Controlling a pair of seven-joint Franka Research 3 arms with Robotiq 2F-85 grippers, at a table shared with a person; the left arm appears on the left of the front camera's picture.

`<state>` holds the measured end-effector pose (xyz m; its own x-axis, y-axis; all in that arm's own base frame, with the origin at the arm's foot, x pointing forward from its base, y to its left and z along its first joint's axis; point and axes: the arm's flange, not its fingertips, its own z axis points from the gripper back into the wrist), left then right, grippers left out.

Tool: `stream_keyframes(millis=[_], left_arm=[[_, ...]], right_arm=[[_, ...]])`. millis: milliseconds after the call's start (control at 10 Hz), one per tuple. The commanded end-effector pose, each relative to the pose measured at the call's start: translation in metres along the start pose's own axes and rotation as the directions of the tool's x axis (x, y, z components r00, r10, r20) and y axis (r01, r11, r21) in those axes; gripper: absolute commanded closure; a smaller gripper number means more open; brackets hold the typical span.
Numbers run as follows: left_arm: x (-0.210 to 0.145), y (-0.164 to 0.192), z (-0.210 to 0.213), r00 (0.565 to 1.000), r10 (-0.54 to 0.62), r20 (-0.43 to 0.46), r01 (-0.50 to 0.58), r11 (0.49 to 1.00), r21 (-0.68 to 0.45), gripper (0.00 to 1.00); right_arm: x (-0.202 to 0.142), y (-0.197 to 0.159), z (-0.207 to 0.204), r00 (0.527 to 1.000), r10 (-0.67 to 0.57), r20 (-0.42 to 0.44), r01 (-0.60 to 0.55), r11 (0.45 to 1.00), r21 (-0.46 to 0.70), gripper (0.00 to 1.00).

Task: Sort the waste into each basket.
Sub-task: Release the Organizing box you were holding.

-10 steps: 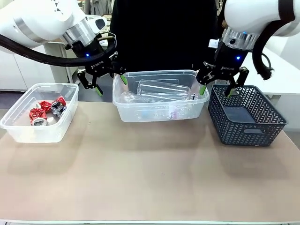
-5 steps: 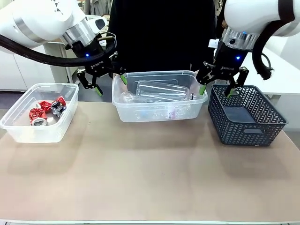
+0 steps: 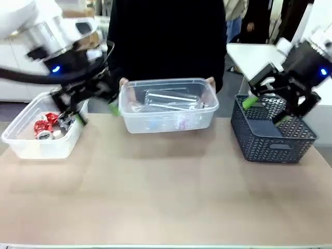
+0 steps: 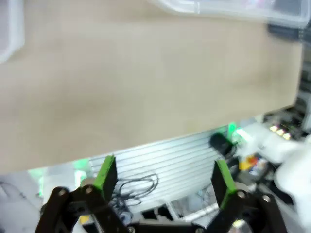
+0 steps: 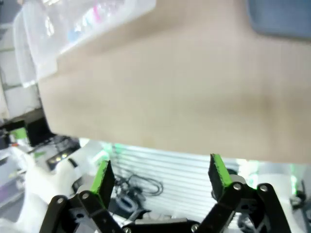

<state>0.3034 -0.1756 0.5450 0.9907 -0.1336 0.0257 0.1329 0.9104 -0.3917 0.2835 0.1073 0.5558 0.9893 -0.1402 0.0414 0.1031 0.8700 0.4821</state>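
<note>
Red and silver cans (image 3: pixel 50 124) are lying crushed together in the left tub (image 3: pixel 31 148), a clear tub sitting at the left end of the counter (image 3: pixel 166 192). Clear plastic bottles (image 3: pixel 168 101) are lying on their sides in the middle tub (image 3: pixel 167 120), which a person's hands (image 3: pixel 123 84) are holding at its two far corners, at the counter's far edge. To the right, a dark grey mesh basket (image 3: pixel 272 137) is standing on the counter, a small gap away from the middle tub.

The left tool (image 3: pixel 93 110) is hanging blurred between the left tub and the middle tub, just above the left tub's right rim, its fingers spread and gripping nothing. In the left wrist view the same tool (image 4: pixel 163 177) is showing both green pads (image 4: pixel 106 172) wide apart, with bare counter (image 4: pixel 146 87) beyond them and a tub's edge (image 4: pixel 233 9) at the top.

The right tool (image 3: pixel 267 109) is hovering over the basket's left half, toward the back rim, fingers spread, nothing between them. In the right wrist view that tool (image 5: pixel 160 177) is showing its pads (image 5: pixel 103 177) wide apart above the counter (image 5: pixel 170 97), with the middle tub (image 5: pixel 87 29) at the upper left and the basket (image 5: pixel 279 17) at the upper right.
</note>
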Motion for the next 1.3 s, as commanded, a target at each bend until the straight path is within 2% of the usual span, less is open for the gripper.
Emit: stream_keyframes(millis=[0, 100, 200, 500, 600, 700, 800, 900, 1000, 1100, 1200], left_arm=[[-0.032, 0.01, 0.01, 0.99, -0.128, 0.053, 0.131, 0.99, -0.057, 0.0], [-0.015, 0.007, 0.009, 0.989, -0.134, 0.061, 0.139, 0.985, -0.097, 0.0], [-0.033, 0.001, 0.007, 0.998, -0.069, 0.014, 0.069, 0.998, -0.001, 0.0], [-0.033, 0.001, 0.007, 0.998, -0.069, 0.014, 0.069, 0.998, -0.001, 0.0], [-0.036, 0.004, 0.007, 0.996, -0.087, 0.023, 0.088, 0.996, -0.007, 0.0], [-0.037, 0.029, 0.018, 0.992, -0.097, 0.078, 0.114, 0.96, -0.257, 0.0], [-0.033, 0.06, 0.022, 0.984, -0.137, 0.117, 0.177, 0.86, -0.479, 0.0], [-0.024, 0.087, 0.025, 0.991, -0.056, 0.12, 0.125, 0.696, -0.707, 0.0], [-0.017, 0.107, 0.025, 0.994, 0.009, 0.107, 0.084, 0.56, -0.825, 0.0], [-0.011, 0.121, 0.024, 0.993, 0.092, 0.076, 0.02, 0.5, -0.866, 0.0], [-0.004, 0.128, 0.022, 0.983, 0.184, -0.006, -0.094, 0.476, -0.874, 0.0]], right_arm=[[-0.025, -0.023, 0.002, 0.997, -0.018, 0.078, 0.016, 1.0, 0.021, 0.0], [-0.009, -0.016, -0.009, 0.998, -0.029, 0.061, 0.03, 0.999, -0.011, 0.0], [-0.025, -0.016, 0.006, 0.999, -0.011, 0.032, 0.01, 1.0, 0.022, 0.0], [-0.028, -0.02, 0.007, 0.998, -0.03, 0.053, 0.03, 1.0, 0.003, 0.0], [-0.023, -0.023, 0.014, 0.994, -0.111, -0.006, 0.11, 0.975, 0.193, 0.0], [-0.028, -0.042, 0.042, 0.98, -0.117, -0.163, 0.187, 0.827, 0.531, 0.0], [-0.027, -0.062, 0.063, 0.956, -0.019, -0.292, 0.25, 0.572, 0.781, 0.0], [-0.017, -0.076, 0.064, 0.948, 0.03, -0.318, 0.283, 0.38, 0.881, 0.0], [-0.007, -0.084, 0.057, 0.93, 0.037, -0.366, 0.339, 0.297, 0.893, 0.0], [0.0, -0.093, 0.048, 0.921, 0.041, -0.388, 0.365, 0.263, 0.893, 0.0], [0.003, -0.101, 0.039, 0.917, 0.001, -0.399, 0.384, 0.268, 0.884, 0.0]])
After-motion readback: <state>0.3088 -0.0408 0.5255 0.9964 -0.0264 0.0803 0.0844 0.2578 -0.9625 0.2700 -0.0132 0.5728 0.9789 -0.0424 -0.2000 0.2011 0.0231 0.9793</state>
